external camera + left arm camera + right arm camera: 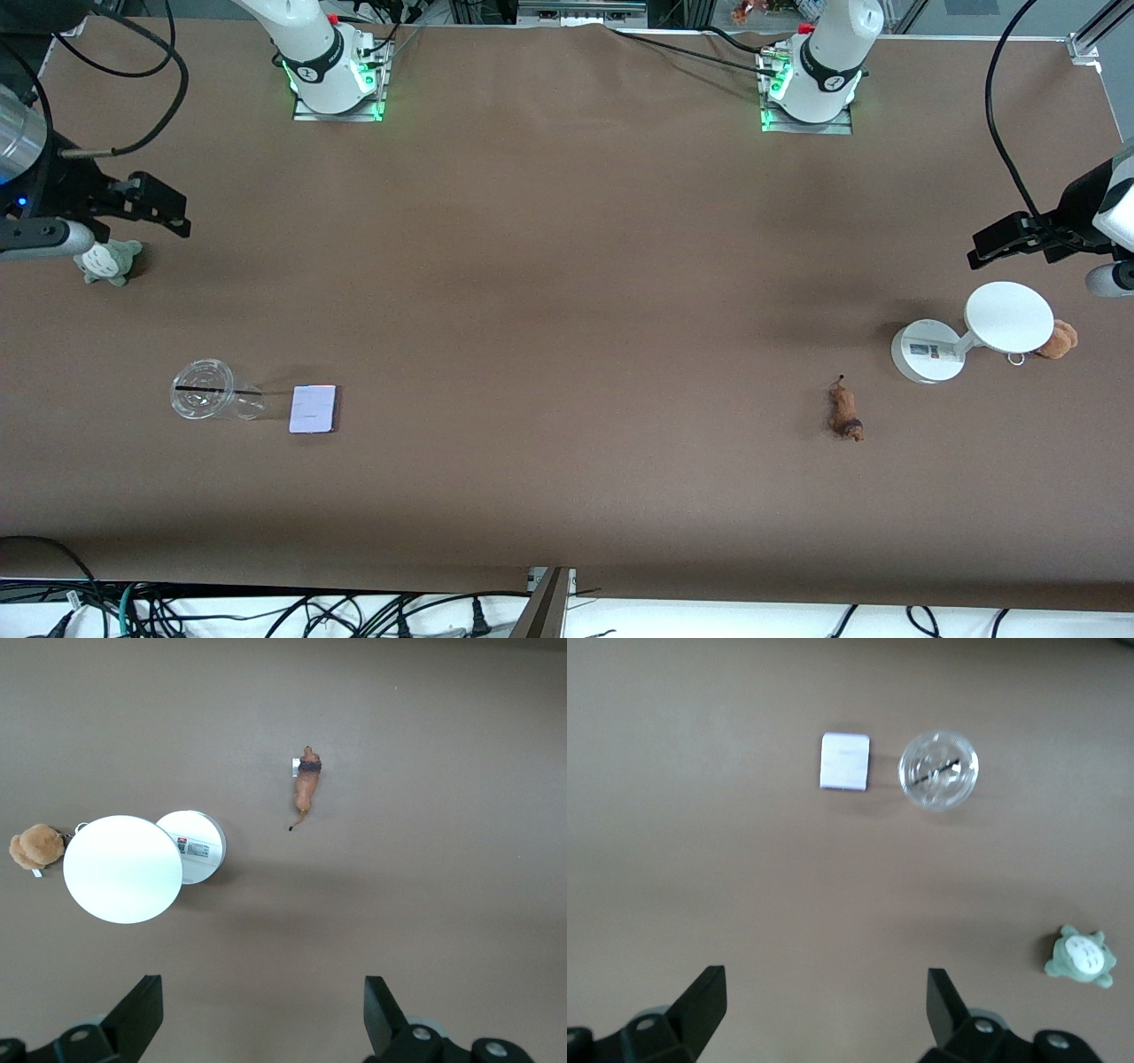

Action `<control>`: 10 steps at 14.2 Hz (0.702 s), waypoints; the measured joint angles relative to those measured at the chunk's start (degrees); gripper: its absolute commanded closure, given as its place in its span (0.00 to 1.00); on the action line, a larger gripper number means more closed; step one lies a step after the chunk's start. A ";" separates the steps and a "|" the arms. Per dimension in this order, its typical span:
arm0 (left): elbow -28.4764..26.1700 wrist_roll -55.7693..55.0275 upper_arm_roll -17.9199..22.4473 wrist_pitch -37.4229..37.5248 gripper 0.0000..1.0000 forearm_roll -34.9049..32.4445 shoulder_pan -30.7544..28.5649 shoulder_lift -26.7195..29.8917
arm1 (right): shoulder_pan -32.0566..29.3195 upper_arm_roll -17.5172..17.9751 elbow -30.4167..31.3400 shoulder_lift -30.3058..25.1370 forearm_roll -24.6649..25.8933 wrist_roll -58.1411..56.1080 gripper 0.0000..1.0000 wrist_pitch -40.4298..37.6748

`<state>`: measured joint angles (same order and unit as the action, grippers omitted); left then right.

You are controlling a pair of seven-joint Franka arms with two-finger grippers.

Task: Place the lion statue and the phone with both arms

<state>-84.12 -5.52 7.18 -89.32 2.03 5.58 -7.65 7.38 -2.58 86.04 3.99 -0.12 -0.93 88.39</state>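
On the brown tabletop [567, 266], toward the left arm's end, the lion statue [846, 416] stood upright, at about seven o'clock from a white stand [926, 352] with a round disc top. The phone [313, 408] lay flat toward the right arm's end, just beside a clear plastic cup [205, 400], at three o'clock from it in the front view.

The left end effector [261, 1019] hung over the tabletop's edge near the stand, fingers spread wide and holding nothing. The right end effector [824, 1019] hung over the other end, above a small grey-green plush [108, 262], likewise spread and bare.

Both items rested on the tabletop with neither arm on them. That would fit either items waiting to be picked up or items already set down; the views did not settle which.

The statue looked hard, slim and tawny with a dark mane. The phone was a thin, pale rectangle with rounded corners. A fuzzy tan toy [1058, 339] sat beside the stand.
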 measured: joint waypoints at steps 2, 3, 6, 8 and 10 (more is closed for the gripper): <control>-0.01 0.00 -0.04 -0.12 0.00 0.00 0.00 -0.37 | -2.00 2.82 1.72 -1.13 0.30 0.02 0.00 -0.10; -0.01 0.00 -0.07 -0.22 0.00 0.00 0.00 -0.54 | -2.18 3.17 1.95 -1.10 0.32 0.08 0.00 -0.10; -0.02 0.00 -0.13 -0.38 0.00 0.00 0.00 -0.83 | -2.72 3.13 2.03 -0.57 0.32 0.19 0.00 -0.09; -0.03 0.00 -0.13 -0.45 0.00 0.00 0.00 -1.07 | -3.27 3.02 2.01 -0.22 0.32 0.18 0.00 0.01; -0.04 -0.08 -0.13 -0.47 0.00 0.00 0.00 -1.11 | -3.41 3.03 1.75 0.16 0.34 0.16 0.00 0.16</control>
<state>-84.16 -5.60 7.05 -89.79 2.03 5.58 -8.76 3.98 0.45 87.79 4.15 0.22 -0.77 88.55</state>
